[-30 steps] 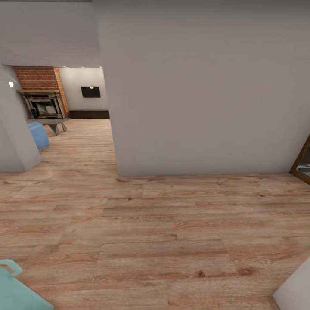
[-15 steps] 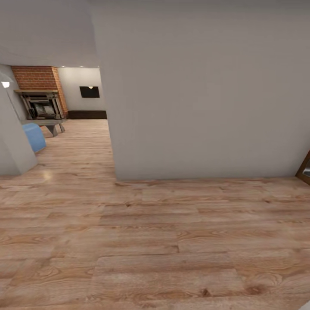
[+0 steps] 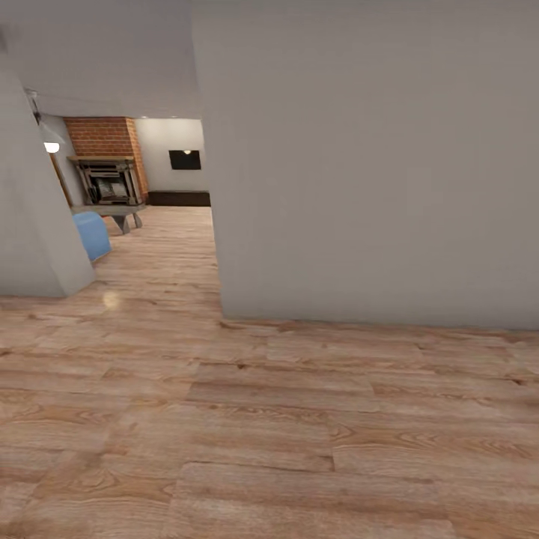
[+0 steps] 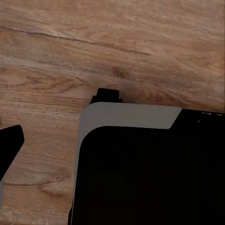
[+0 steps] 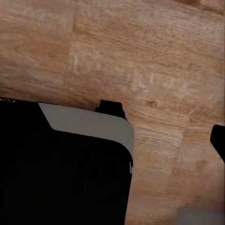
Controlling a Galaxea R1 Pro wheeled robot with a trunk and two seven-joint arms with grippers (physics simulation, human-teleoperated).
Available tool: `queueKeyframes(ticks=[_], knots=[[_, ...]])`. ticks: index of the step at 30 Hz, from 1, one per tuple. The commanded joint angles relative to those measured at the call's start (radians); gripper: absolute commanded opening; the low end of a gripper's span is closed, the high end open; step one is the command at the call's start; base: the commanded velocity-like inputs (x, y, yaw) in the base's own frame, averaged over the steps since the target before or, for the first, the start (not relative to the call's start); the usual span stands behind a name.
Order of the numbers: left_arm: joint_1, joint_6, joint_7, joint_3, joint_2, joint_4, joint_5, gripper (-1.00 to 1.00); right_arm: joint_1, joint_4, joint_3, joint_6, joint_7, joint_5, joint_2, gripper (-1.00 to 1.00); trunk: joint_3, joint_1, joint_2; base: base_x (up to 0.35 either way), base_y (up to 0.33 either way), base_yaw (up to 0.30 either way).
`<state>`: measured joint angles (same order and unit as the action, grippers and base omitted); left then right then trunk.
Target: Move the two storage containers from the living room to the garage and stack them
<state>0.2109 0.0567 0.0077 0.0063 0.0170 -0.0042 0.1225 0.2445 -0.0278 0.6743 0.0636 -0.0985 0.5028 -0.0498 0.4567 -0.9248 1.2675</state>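
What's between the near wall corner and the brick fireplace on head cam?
In the head view, wood plank floor runs from the wall corner toward the brick fireplace, with a low grey table in front of it; a blue seat sits off to the side.

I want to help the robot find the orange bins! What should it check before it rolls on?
1. Way into the living room open: ok. The wood plank floor runs bare between the two walls toward the brick fireplace.
2. Grey wall corner on the robot's right: not ok, it stands close, so steer wide.
3. Blue sofa near the path: ok, it sits off to the left side.
4. Storage containers spotted: cannot tell, nothing orange-red is in sight from here.
5. Claws free to grab: cannot tell; the wrist views show wood floor and the robot's dark base.
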Motion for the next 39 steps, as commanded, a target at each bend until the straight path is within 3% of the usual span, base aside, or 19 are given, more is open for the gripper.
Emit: queueKeyframes(ticks=[1, 39], knots=[[0.001, 0.003, 0.001, 0.0, 0.0, 0.001, 0.008, 1.0, 0.001, -0.003, 0.008, 0.005, -0.001, 0.009, -0.001, 1.0, 0.001, -0.001, 0.0, 0.321, 0.0, 0.269], [0.001, 0.005, 0.001, 0.0, 0.0, 0.001, 0.008, 1.0, 0.001, -0.003, 0.008, 0.005, -0.001, 0.009, -0.001, 1.0, 0.001, -0.001, 0.0, 0.321, 0.0, 0.27]])
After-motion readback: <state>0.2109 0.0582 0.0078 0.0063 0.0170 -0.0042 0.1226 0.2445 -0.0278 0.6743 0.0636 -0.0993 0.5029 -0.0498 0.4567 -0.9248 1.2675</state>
